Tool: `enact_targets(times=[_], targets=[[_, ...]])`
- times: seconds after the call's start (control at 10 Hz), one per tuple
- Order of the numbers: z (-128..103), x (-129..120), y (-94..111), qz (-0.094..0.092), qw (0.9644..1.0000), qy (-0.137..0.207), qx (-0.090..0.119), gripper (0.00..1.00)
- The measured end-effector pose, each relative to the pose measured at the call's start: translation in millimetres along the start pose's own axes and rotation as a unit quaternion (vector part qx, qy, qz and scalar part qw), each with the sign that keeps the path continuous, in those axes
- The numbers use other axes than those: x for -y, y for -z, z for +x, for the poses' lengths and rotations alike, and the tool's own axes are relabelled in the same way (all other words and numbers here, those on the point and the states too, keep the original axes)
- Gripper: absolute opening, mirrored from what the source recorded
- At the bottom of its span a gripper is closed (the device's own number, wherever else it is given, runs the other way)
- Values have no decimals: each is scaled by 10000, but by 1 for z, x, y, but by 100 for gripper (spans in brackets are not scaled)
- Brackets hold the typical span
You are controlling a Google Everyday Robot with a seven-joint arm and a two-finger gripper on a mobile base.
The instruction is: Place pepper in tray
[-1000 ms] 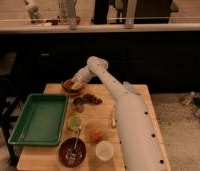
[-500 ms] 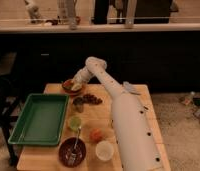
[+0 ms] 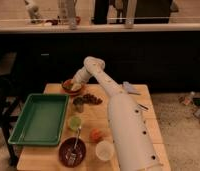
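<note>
table [image 3: 43, 160]: light wood, set in front of a run of dark cabinets
tray [image 3: 15, 136]: large green rectangular plastic tray with a raised rim, on the left part of the table
dark red bowl [image 3: 68, 154]: at the near edge, just right of the tray's near corner; a utensil [image 3: 77, 135] rests in it, handle pointing away from the camera
pale green cup [image 3: 74, 122]: upright, just beside the tray's right rim, behind the dark red bowl
orange bowl [image 3: 67, 88]: at the far edge, beyond the tray's far right corner, something pale inside
gripper [image 3: 76, 86]: at the end of the white arm [image 3: 125, 125], lowered over the orange bowl; whether it touches the bowl cannot be told
grip: part open; cannot tell whether it is grasping anything
small dark container [image 3: 79, 104]: between the orange bowl and the pale green cup
grapes [image 3: 93, 99]: a dark cluster lying flat on the wood just right of the small dark container, near the orange bowl and outside the tray, apart from its right rim
orange-red fruit [image 3: 95, 135]: near the front, right of the pale green cup
white cup [image 3: 104, 150]: at the near edge, close beside the arm
white arm: rises from the near right, bends at an elbow over the far side of the table, then angles down and left to the gripper
grey-blue flat item [image 3: 130, 88]: far right corner of the table, behind the arm
</note>
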Motion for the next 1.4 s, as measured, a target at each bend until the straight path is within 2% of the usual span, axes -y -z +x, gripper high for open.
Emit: enact_targets(times=[0.8,1.4], targets=[[18,-5,-17,-238,9995,-88,-193,53],[22,-2,-26,-353,9990,-130,-242,53]])
